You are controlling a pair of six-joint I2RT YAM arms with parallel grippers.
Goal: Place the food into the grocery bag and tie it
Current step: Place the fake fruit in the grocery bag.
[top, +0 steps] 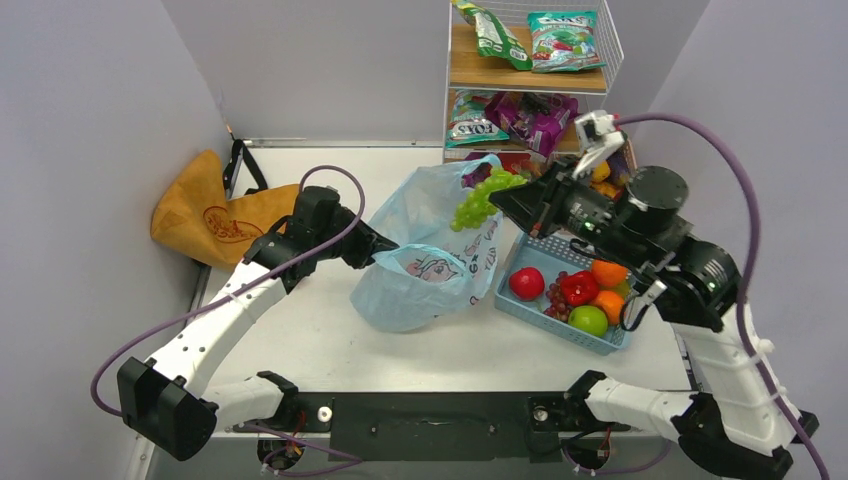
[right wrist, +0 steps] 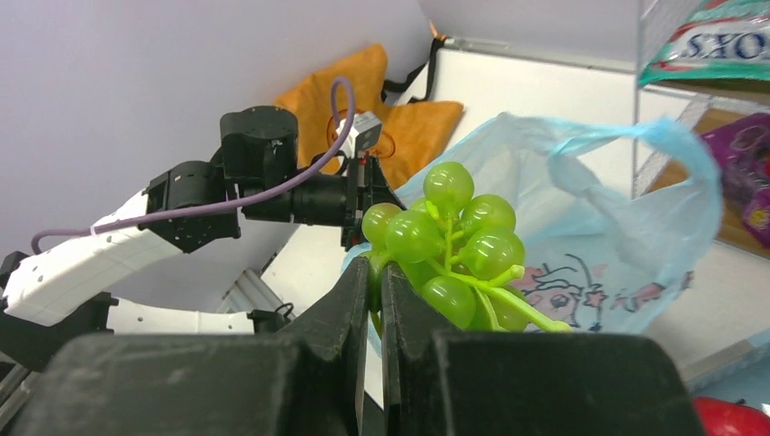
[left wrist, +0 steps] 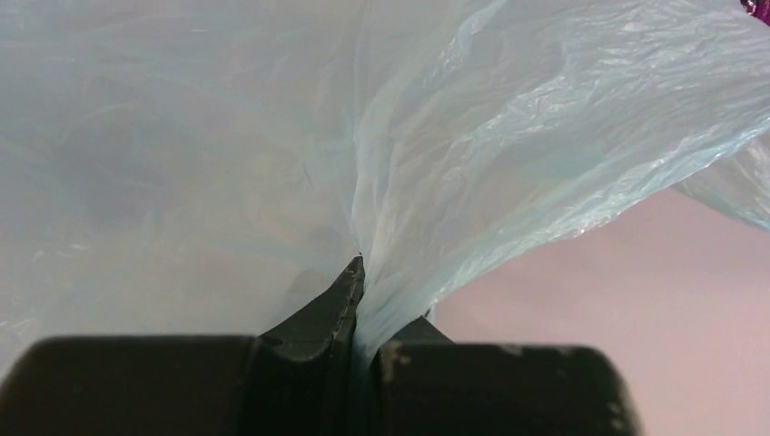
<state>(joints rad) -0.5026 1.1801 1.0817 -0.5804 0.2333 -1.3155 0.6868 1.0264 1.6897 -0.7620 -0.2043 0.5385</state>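
Note:
The light blue grocery bag [top: 430, 265] stands on the table, its mouth held up. My left gripper [top: 385, 247] is shut on the bag's left edge; in the left wrist view the thin plastic [left wrist: 508, 136] runs pinched between the closed jaws [left wrist: 363, 277]. My right gripper [top: 503, 200] is shut on a bunch of green grapes [top: 483, 198], which hangs over the bag's open top. In the right wrist view the grapes [right wrist: 459, 238] sit at the fingertips of that gripper [right wrist: 380, 270], with the bag [right wrist: 590, 213] behind them. More food lies in a blue basket [top: 548, 327].
The basket holds a red apple [top: 527, 283], a red pepper [top: 578, 287], oranges [top: 608, 272] and a green apple [top: 588, 320]. A tan-orange tote [top: 205, 212] lies at the back left. A wire shelf [top: 530, 85] with snack packets stands behind the bag.

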